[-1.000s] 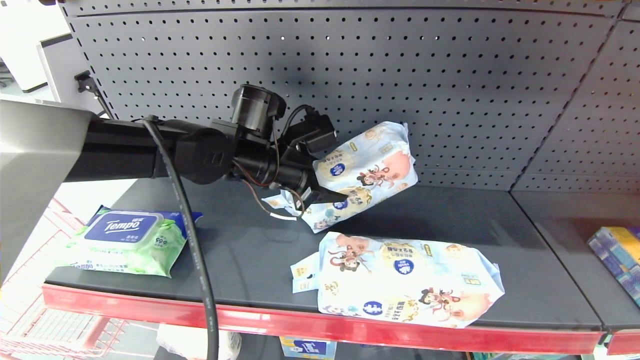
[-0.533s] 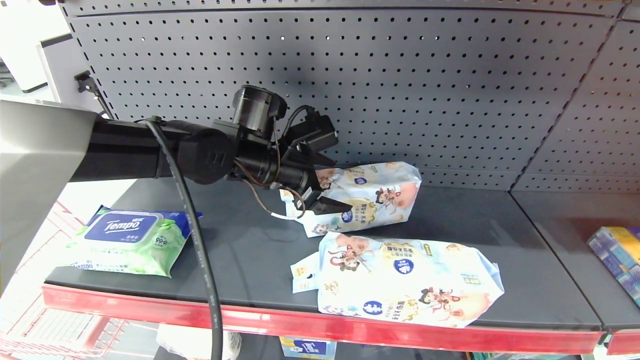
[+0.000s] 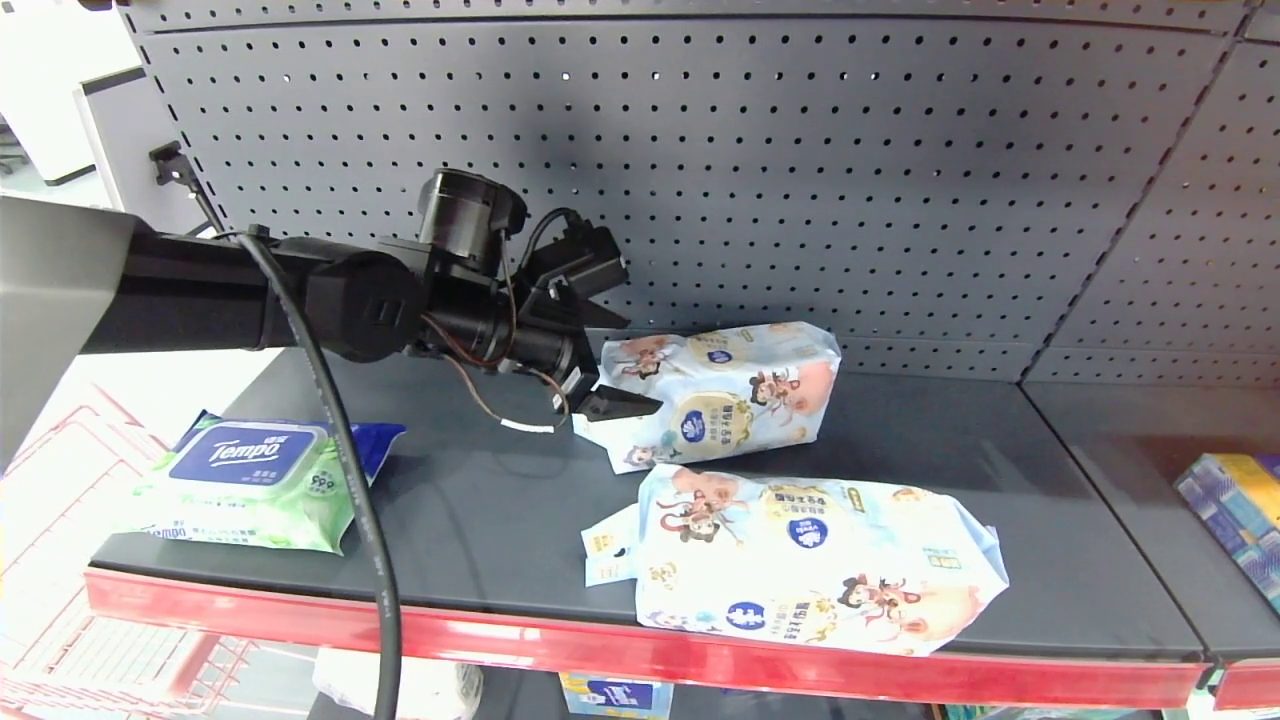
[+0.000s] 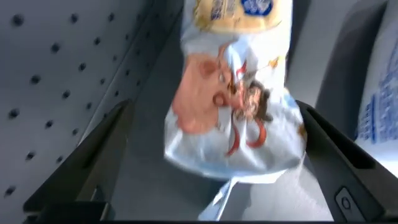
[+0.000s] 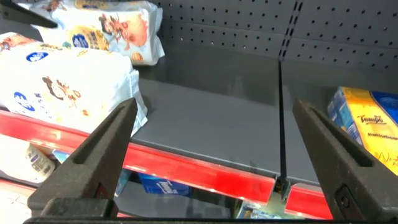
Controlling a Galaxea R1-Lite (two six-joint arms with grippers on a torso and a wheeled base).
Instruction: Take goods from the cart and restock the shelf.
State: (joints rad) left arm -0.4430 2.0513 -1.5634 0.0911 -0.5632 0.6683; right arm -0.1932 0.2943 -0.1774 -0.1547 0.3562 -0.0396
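- Your left gripper (image 3: 612, 368) is over the shelf (image 3: 480, 520), near the back. Its jaws are wide open and hold nothing.
- The cartoon pack (image 3: 725, 390) lies flat on the shelf, close to the wall with holes (image 3: 800, 150). In the left wrist view the end of this pack (image 4: 233, 112) sits between the open jaws of the left gripper (image 4: 214, 158). You cannot tell if a jaw touches it.
- A second cartoon pack (image 3: 810, 560) lies just in front of the first one, at the front edge of the shelf. The two packs are very close.
- A green wipes pack (image 3: 250, 485) lies on the left end of the shelf, well apart from the cartoon packs.
- The shelf is dark grey and flat, with a red strip (image 3: 600, 645) along its front.
- Your right gripper (image 5: 211, 155) is low, out in front of the red strip (image 5: 186, 168). Its jaws are wide open and hold nothing.
- A blue and yellow box (image 3: 1235, 510) sits on the next part of the shelf, to the right.
- The red wire cart (image 3: 60, 640) is down at the left, below the shelf.
- More goods sit on the shelf below.
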